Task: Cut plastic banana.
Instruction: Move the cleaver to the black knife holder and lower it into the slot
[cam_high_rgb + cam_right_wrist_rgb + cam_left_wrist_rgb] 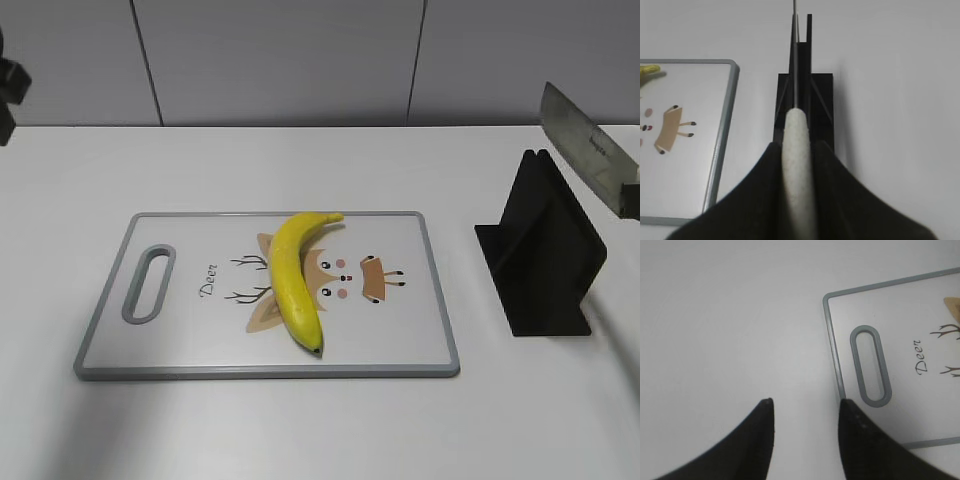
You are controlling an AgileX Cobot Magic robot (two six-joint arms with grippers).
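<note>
Banana: The banana (293,275) lay whole on the board (410,345), roughly at its middle, curving from a stem at the far side down to a dark tip near the near edge. In my right wrist view only its stem end (648,70) showed, at the left edge.

Board: It sat flat on the table (300,430), handle slot (148,283) to the left, a deer drawing under the banana.

Right gripper: My right gripper (799,150) was clamped on the pale handle (799,145) of the knife (590,150). The blade stood edge-on above the black knife stand (540,255), to the right of the board and well apart from the banana.

Left gripper: My left gripper (805,410) hung with its fingers apart, holding nothing, over the table just beside the board's left edge.

Handling: I judged the banana light, hard and glossy, so likely to roll or skid under the blade. Being curved, it rested on little surface.

Where to hold: I judged the best grip was across the thick body near one end, leaving the middle free for the blade, with the left fingers well clear of the cut line.

Progress: No cut showed yet.
</note>
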